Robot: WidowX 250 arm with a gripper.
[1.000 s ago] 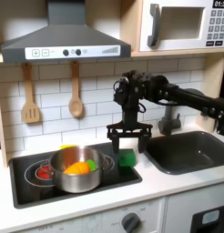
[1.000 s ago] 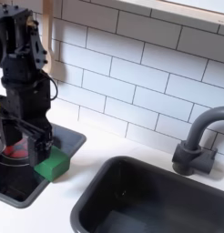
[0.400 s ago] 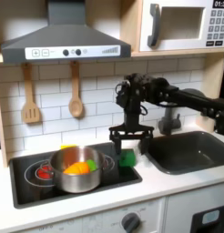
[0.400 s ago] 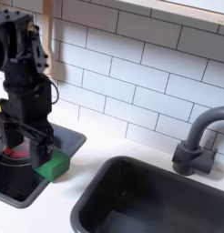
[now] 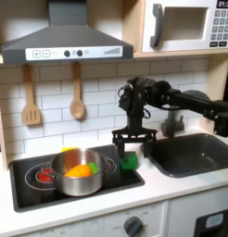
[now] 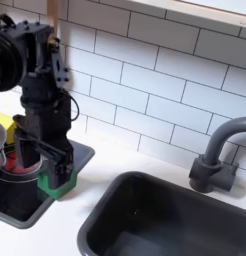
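While astride green block (image 6: 58, 182), fingers (image 6: 67, 163) spread

In the first exterior view, the stove top (image 5: 32, 190) fills the lower left, with the pot (image 5: 79, 171) on it. The green block (image 5: 131, 161) sits at the pot's right, under the gripper (image 5: 131, 145). The sink (image 5: 195, 153) lies at right, the faucet (image 5: 171, 120) behind it, and the microwave (image 5: 190, 25) at upper right.

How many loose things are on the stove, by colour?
Green: 2, block under the gripper and piece in the pot
Silver: 1, pot
Orange: 1, piece in the pot
Yellow: 1, piece behind the pot
Total: 5
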